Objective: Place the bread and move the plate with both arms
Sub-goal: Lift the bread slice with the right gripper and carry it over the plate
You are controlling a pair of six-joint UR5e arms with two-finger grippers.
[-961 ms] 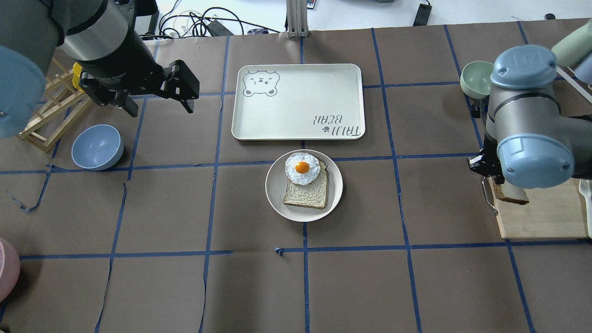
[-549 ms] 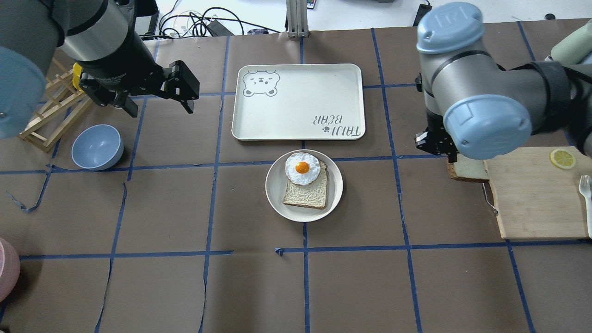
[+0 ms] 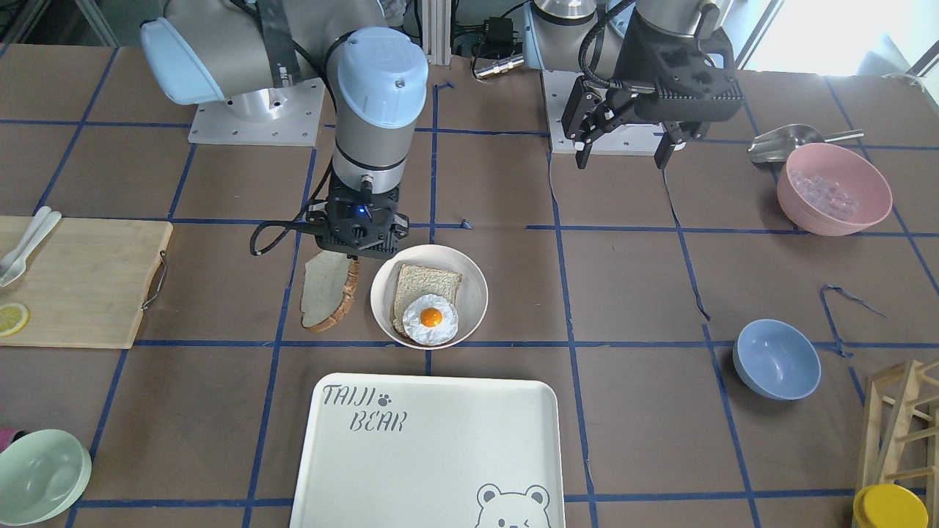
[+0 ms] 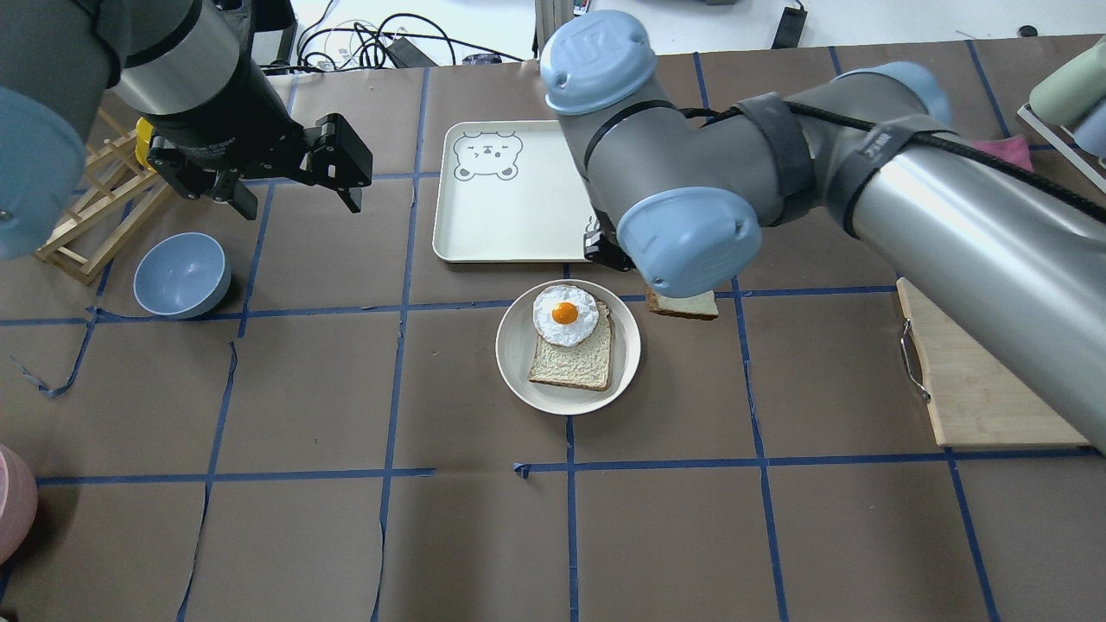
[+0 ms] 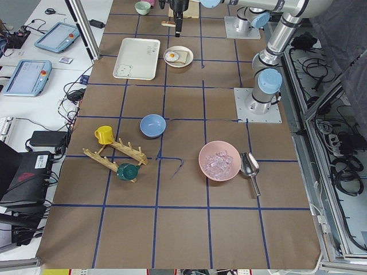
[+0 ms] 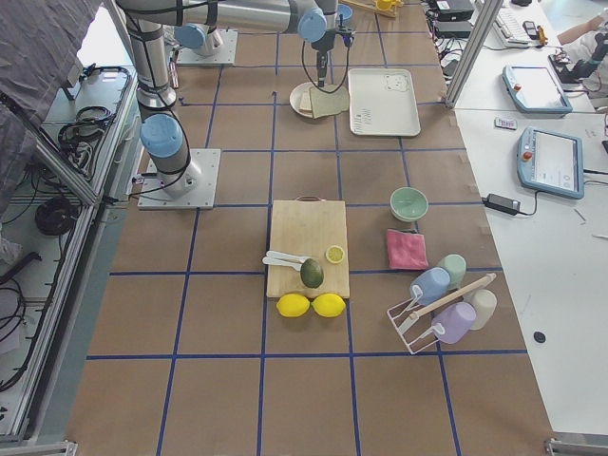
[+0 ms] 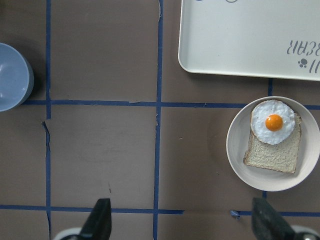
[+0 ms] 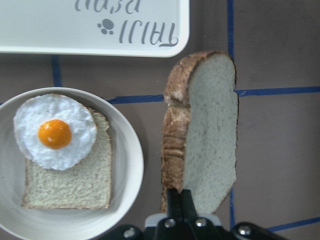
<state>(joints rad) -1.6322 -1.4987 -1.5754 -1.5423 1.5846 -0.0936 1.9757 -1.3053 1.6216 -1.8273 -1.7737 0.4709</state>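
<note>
My right gripper (image 8: 178, 199) is shut on the bread (image 8: 206, 132), a pale slice with a dark crust, and holds it on edge just beside the plate (image 8: 131, 162). In the front view the right gripper (image 3: 357, 246) holds the bread (image 3: 325, 290) left of the plate (image 3: 475, 290). In the overhead view the bread (image 4: 683, 304) shows to the right of the plate (image 4: 511, 354), under the right wrist. The plate holds a beige slice (image 4: 575, 363) with a fried egg (image 4: 565, 314) on it. My left gripper (image 4: 301, 206) is open and empty, far left of the plate.
The white Taiji Bear tray (image 4: 510, 207) lies just behind the plate. A blue bowl (image 4: 181, 275) and a wooden rack (image 4: 91, 212) are at the left. A cutting board (image 4: 985, 380) is at the right. A pink bowl (image 3: 834, 188) and a mint bowl (image 3: 40, 477) stand well in from the table's ends.
My right arm has swung left from the cutting board with the bread in its gripper, to beside the plate. The left arm has not moved.
</note>
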